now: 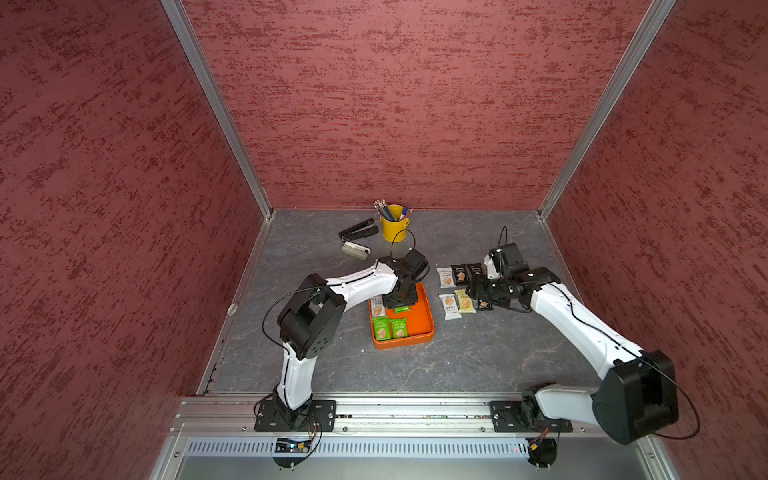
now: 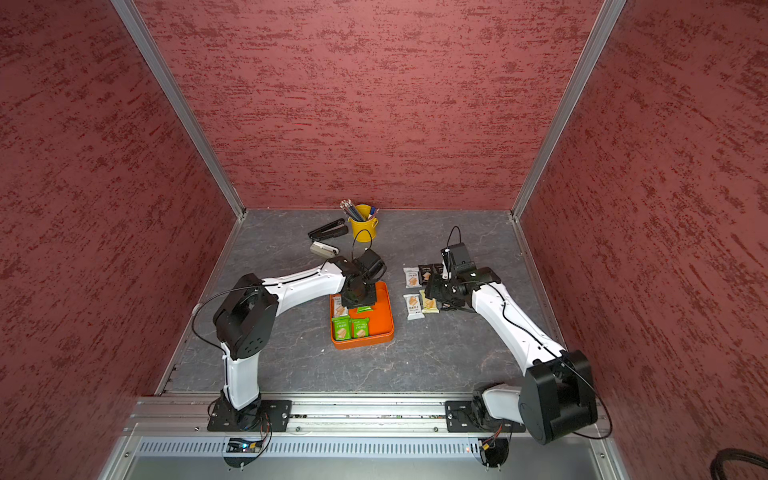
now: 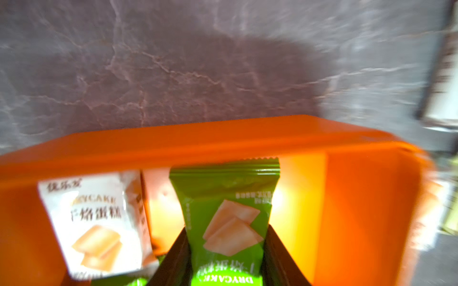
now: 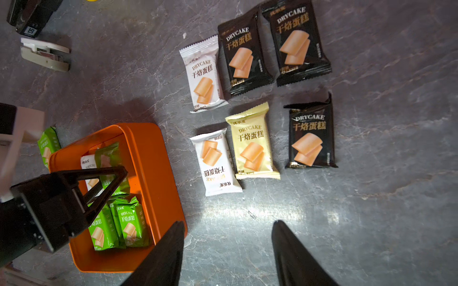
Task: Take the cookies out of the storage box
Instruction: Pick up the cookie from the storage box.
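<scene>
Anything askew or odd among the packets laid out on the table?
Minor only. In the right wrist view, the white packet beside the pale yellow packet lies reversed, print upside down against its neighbours. The black packet in that row has a crumpled end seal.

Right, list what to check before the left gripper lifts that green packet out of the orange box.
1. Left gripper shut on the green packet: ok, a finger on each side.
2. Only one packet gripped: cannot tell; the white packet lies close beside one finger.
3. Exit over the storage box wall: ok, the wall is low and nothing covers it.
4. Right gripper out of the path: ok, open, over the table beside the box.
5. Landing spot: ok, bare table next to the six laid-out packets.
</scene>
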You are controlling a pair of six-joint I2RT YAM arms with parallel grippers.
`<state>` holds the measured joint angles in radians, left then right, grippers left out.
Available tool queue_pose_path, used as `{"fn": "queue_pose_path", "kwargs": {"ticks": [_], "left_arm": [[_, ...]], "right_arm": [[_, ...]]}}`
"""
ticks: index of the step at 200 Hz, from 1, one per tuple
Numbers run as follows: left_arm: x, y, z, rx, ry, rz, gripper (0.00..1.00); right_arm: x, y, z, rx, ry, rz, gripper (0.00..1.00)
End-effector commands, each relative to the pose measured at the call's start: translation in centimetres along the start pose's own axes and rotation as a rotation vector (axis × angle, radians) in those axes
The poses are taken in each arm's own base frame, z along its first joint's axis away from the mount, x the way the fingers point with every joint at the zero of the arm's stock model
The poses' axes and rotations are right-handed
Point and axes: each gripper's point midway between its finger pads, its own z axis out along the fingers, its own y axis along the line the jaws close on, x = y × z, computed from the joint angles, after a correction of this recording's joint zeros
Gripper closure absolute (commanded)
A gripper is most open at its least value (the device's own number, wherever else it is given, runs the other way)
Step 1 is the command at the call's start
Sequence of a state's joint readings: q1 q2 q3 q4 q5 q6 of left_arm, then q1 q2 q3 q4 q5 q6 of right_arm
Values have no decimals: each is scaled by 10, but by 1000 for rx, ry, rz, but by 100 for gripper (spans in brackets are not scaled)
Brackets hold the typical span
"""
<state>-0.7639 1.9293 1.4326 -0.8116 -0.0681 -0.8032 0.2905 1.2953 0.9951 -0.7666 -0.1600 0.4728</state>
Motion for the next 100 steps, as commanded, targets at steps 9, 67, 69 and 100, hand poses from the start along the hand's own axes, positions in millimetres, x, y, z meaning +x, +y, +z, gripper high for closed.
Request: {"fn": "queue_pose_path", "kwargs": {"ticks": [9, 67, 69, 100], "left_arm": [[-9, -13, -40, 81, -68, -45, 63], [-16, 20, -72, 59, -142, -82, 63], [-16, 22, -73, 58, -143, -85, 63], [-21, 58, -81, 31, -156, -110, 63]], "right_arm": [[6, 3, -2, -45, 3, -7, 39], [8, 17, 2, -134, 16, 18, 39], [8, 18, 3, -138, 15, 19, 39], [3, 33, 14, -216, 30, 70, 39]]}}
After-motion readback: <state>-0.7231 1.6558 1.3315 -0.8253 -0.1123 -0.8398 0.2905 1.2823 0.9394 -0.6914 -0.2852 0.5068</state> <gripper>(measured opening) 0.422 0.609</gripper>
